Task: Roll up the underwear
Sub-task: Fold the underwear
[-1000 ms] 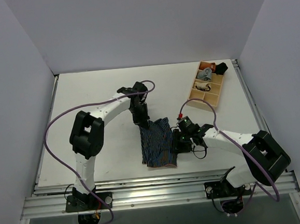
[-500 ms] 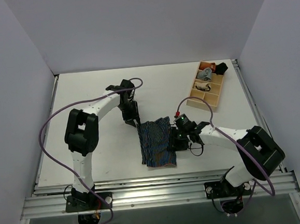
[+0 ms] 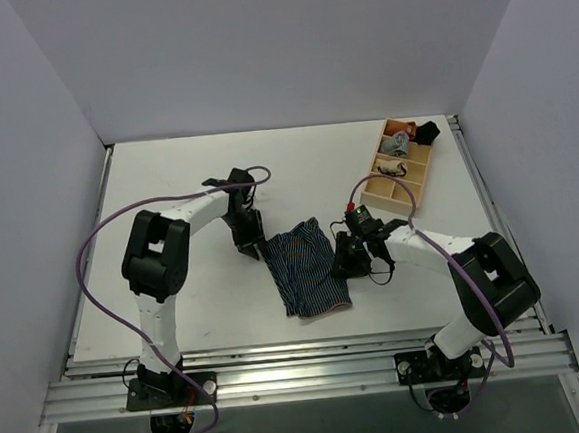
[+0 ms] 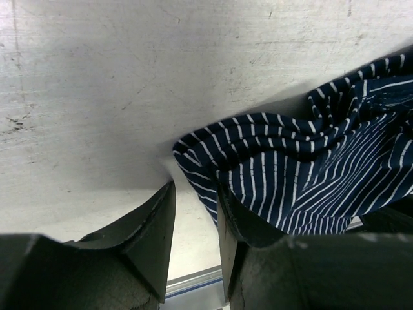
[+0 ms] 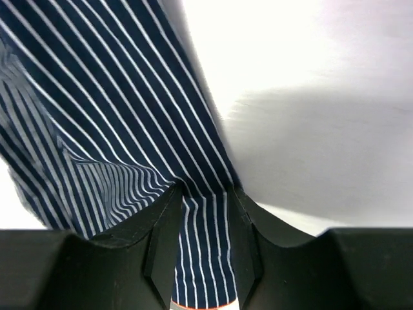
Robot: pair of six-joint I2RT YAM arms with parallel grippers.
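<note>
The underwear (image 3: 309, 271), dark navy with fine light pinstripes, lies rumpled and partly folded on the white table (image 3: 167, 186) between the arms. My left gripper (image 3: 251, 248) stands open just left of its far left corner. In the left wrist view, bare table shows between the fingers of the left gripper (image 4: 193, 213), and the underwear (image 4: 303, 174) brushes the outer side of the right finger. My right gripper (image 3: 341, 265) is part open around the underwear's right edge. In the right wrist view, a fold of the underwear (image 5: 97, 97) runs between the fingers of the right gripper (image 5: 203, 206).
A wooden tray (image 3: 378, 187) with compartments stands at the back right, holding small rolled garments (image 3: 396, 144). Grey walls close in the table on three sides. A metal rail (image 3: 301, 368) runs along the near edge by the arm bases.
My left gripper has opened, let go of the underwear's corner and drawn off to the left. The right gripper stayed part open and shifted slightly away; the cloth has turned a little.
</note>
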